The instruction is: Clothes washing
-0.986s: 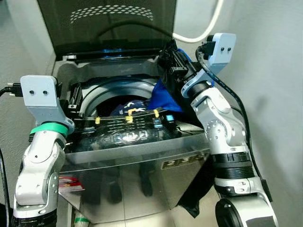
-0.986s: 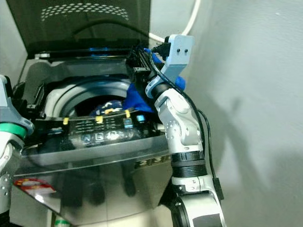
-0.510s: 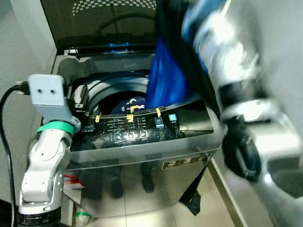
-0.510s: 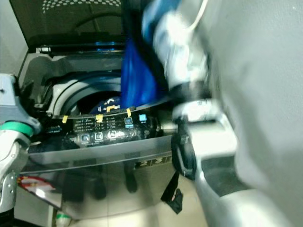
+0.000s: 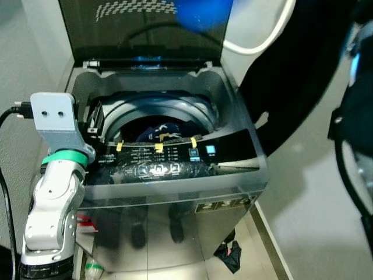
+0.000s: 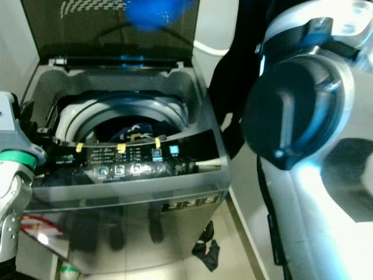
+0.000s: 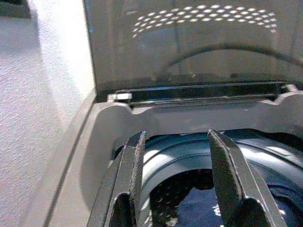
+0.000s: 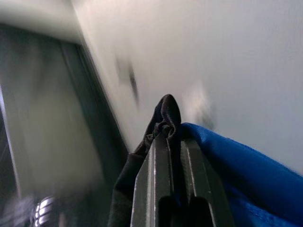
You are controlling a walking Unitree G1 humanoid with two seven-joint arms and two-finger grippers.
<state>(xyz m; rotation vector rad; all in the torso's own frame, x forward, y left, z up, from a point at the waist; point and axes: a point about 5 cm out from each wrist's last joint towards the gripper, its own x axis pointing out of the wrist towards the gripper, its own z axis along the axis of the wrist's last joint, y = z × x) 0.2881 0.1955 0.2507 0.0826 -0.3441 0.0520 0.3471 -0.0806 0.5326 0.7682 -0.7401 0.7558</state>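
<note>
The washing machine (image 5: 175, 181) is standing with its lid (image 5: 140, 29) up, and everything else is best placed from its open drum (image 5: 154, 119). Inside the drum a dark printed garment (image 5: 160, 129) is already lying at the bottom.

The right gripper (image 8: 171, 156) is holding cloth high above the machine, up by the wall on the machine's right side. In the right wrist view its jaws are standing narrow, nearly together, pinching a bunched fold of a black garment (image 8: 163, 116), with a blue garment (image 8: 236, 165) spilling out beside the same fingers; it looks caught in the pinch too, though the blur makes that uncertain. From the head views the black cloth is hanging as a long dark drape down the right flank of the machine (image 5: 285, 93), its long axis roughly vertical, while a blurred blue patch (image 5: 204, 13) is showing up in front of the raised lid.

The left gripper (image 7: 173, 175) is hovering over the left rim of the drum, jaws spread wide and holding nothing, pointing across the opening.

So the held clothes are lying above and to the right of the drum mouth, and the right arm would probably have to swing them leftward and downward to drop them in. A small dark item (image 5: 228, 255) is lying on the floor by the machine's front right corner.
</note>
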